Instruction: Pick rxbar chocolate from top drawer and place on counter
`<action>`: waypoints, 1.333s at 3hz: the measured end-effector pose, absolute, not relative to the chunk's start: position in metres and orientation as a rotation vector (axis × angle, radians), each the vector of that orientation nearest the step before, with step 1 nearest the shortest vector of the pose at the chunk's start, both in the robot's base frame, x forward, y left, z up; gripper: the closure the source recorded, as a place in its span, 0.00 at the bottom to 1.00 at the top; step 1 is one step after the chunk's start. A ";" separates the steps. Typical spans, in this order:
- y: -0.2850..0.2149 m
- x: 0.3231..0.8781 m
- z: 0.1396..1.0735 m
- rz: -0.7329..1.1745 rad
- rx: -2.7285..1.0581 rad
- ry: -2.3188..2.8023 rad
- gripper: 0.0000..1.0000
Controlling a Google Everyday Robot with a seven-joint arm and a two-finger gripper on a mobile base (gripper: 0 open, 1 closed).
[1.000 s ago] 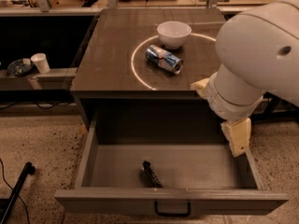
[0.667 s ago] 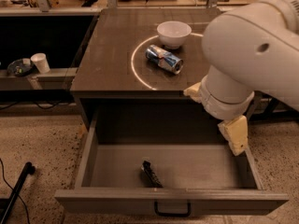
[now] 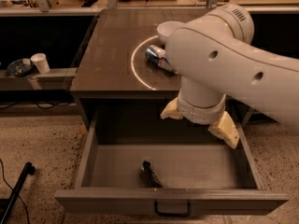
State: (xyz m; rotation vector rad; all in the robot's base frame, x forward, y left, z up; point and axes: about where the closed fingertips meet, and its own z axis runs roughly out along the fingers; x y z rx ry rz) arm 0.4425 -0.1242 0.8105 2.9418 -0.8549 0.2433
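The top drawer stands pulled wide open, and there's the rxbar chocolate lying on its grey floor, close to the front wall and just behind the dark pull handle. The gripper hangs over the drawer's rear half, well apart from the bar and nearer the drawer's right wall, with its two pale fingers spread wide and empty. Behind the drawer sits the counter, with a crushed can and a white bowl on it by the white circle line.
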 end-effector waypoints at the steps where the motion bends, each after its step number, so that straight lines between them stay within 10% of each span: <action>1: -0.125 0.443 0.811 0.247 2.953 -0.795 0.00; 4: -0.095 0.431 0.768 0.297 3.122 -0.283 0.00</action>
